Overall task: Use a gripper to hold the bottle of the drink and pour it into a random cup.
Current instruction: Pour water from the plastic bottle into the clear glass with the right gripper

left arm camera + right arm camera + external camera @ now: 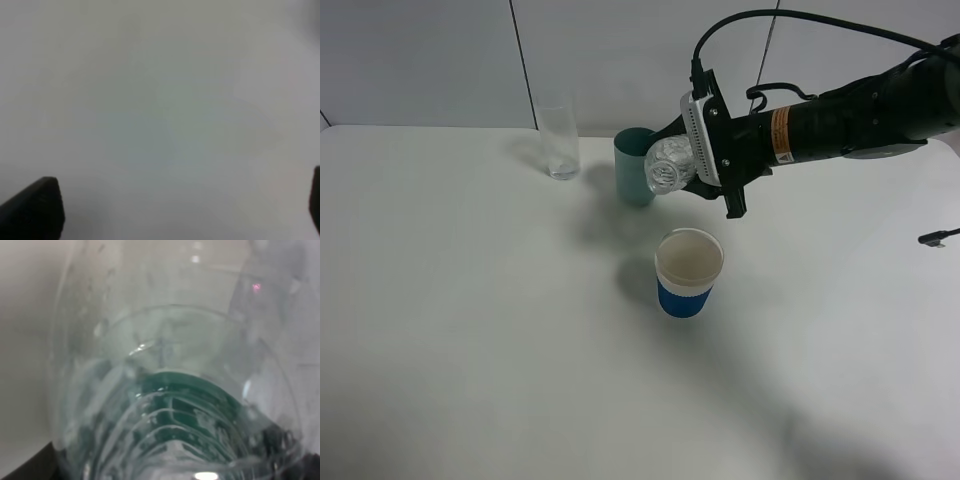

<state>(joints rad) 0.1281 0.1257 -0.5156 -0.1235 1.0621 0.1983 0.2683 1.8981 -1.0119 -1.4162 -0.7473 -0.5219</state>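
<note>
Aloft, right fingers (pixel 702 188) pinch the ribbed, clear plastic bottle (pixel 667 165), seemingly tipped sideways.

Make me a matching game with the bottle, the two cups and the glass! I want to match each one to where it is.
Things:
1. bottle
2. white and blue cup
3. teal tumbler
4. clear glass

Places:
A. farthest left on the table
B. held tipped over in the right gripper
C. standing alone, nearest the front of the table
D. right behind the bottle, partly hidden by it

Pairs: 1-B, 2-C, 3-D, 4-A
</note>
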